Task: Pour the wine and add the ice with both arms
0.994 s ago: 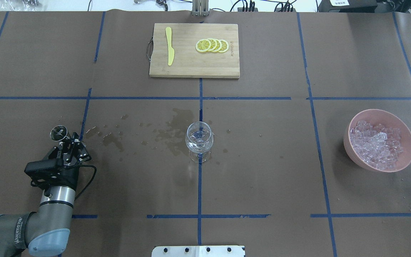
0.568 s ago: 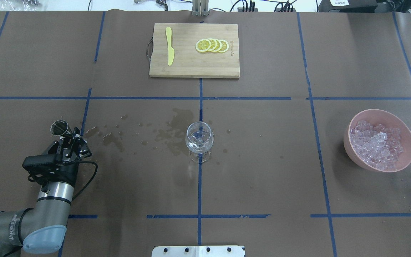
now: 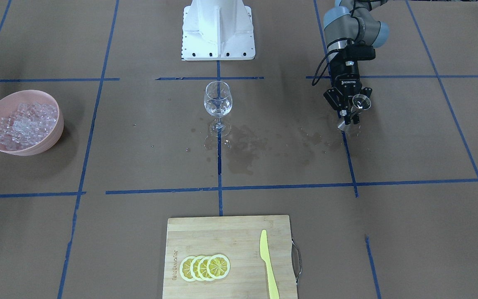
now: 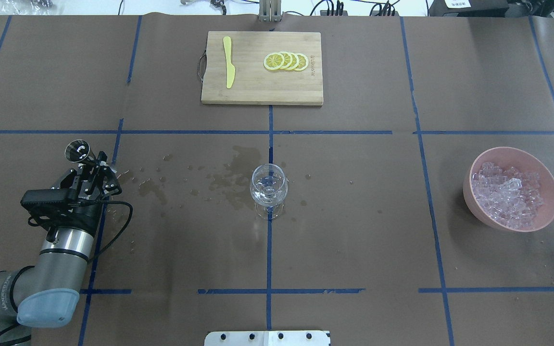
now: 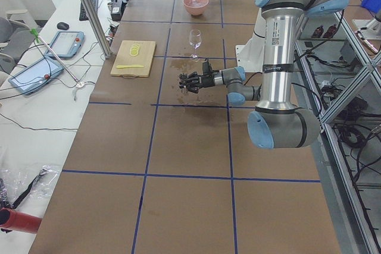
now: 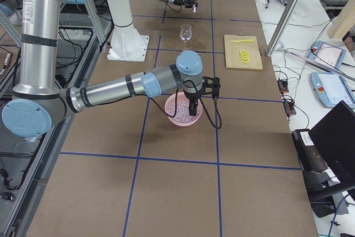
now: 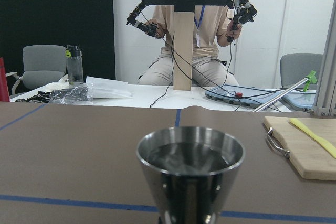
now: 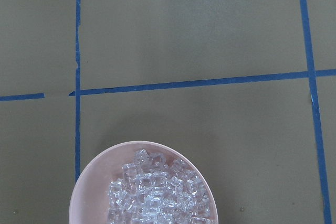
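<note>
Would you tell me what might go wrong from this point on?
1. The jigger in the left gripper seems to hold liquid and sits well to the side of the glass. Wet patches already lie between them, so carrying it may spill more.
2. The glass is tall on a thin stem; a nudge while pouring may tip it.
3. Ice dropped in may splash.

One glass [image 4: 268, 186] — four lemon slices [image 4: 286, 61]

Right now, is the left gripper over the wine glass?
No: the left gripper holds a metal cup well off to one side of the wine glass.
</note>
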You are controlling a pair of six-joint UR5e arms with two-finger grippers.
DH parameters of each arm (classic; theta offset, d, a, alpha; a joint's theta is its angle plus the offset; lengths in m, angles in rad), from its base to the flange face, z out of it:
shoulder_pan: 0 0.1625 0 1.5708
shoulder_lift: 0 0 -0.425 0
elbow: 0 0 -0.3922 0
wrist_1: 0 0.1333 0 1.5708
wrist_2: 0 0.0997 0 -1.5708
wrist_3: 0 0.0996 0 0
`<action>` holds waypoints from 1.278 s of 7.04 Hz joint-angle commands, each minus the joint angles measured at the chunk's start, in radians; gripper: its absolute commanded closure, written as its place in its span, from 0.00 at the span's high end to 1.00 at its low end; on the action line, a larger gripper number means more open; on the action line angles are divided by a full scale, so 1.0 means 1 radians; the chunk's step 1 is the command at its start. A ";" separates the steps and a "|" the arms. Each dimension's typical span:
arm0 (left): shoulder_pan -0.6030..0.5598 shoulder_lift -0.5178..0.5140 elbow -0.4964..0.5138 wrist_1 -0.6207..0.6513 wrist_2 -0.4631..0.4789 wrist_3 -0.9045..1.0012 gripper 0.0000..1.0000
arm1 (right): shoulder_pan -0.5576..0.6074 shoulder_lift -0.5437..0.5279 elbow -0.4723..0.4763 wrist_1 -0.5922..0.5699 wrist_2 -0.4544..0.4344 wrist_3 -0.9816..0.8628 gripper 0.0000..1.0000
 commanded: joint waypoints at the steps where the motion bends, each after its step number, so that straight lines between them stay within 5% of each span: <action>1: -0.043 -0.064 -0.008 -0.026 -0.003 0.076 0.00 | -0.019 0.004 0.001 0.001 -0.003 0.000 1.00; 5: -0.047 -0.145 -0.062 -0.026 -0.007 0.285 0.00 | -0.066 0.007 0.001 0.019 -0.017 0.052 1.00; 7: -0.040 -0.182 -0.071 -0.026 -0.007 0.348 0.00 | -0.140 -0.004 0.001 0.172 -0.084 0.225 1.00; 9: -0.038 -0.193 -0.105 -0.025 -0.032 0.400 0.00 | -0.168 -0.004 0.001 0.177 -0.121 0.233 1.00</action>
